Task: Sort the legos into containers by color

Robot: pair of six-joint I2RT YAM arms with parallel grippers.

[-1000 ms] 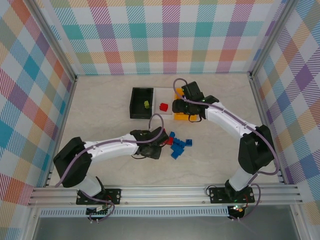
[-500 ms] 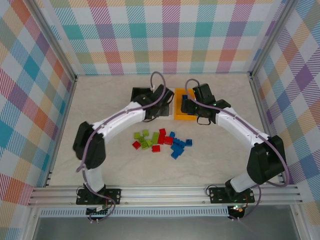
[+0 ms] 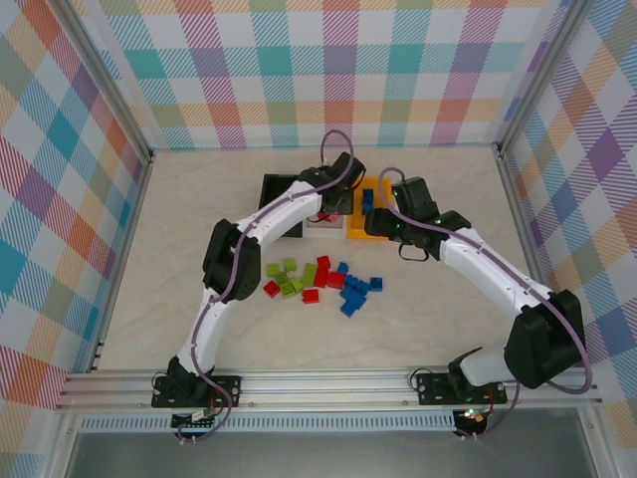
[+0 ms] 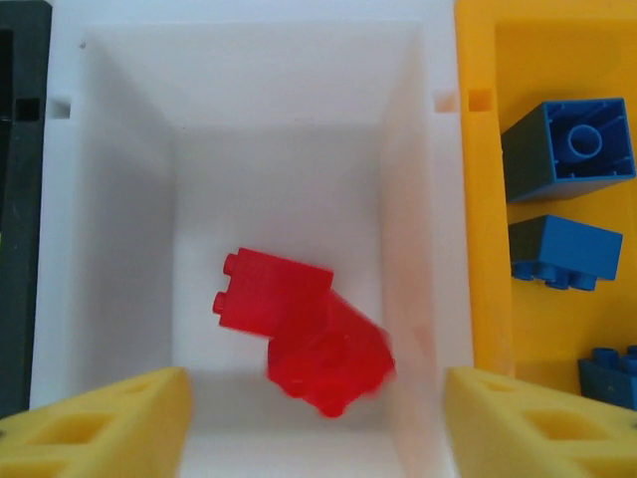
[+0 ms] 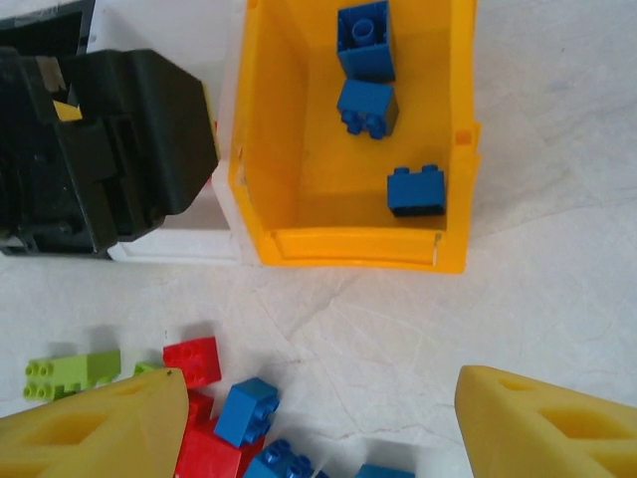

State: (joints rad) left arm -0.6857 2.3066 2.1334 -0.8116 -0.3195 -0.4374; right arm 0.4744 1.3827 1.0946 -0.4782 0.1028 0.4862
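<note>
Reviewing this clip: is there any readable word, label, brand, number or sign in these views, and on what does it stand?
None can be read.
The white plastic bin, the orange-yellow plastic bin and the black plastic bin carry no lettering.
The studs of the blue plastic bricks and the red plastic bricks are too small or blurred to show any mark.

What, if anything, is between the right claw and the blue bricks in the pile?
Nothing visible. The right gripper hangs open near the pile, and a blue brick lies uncovered close by. The orange-yellow bin beside it is open-topped too.
</note>
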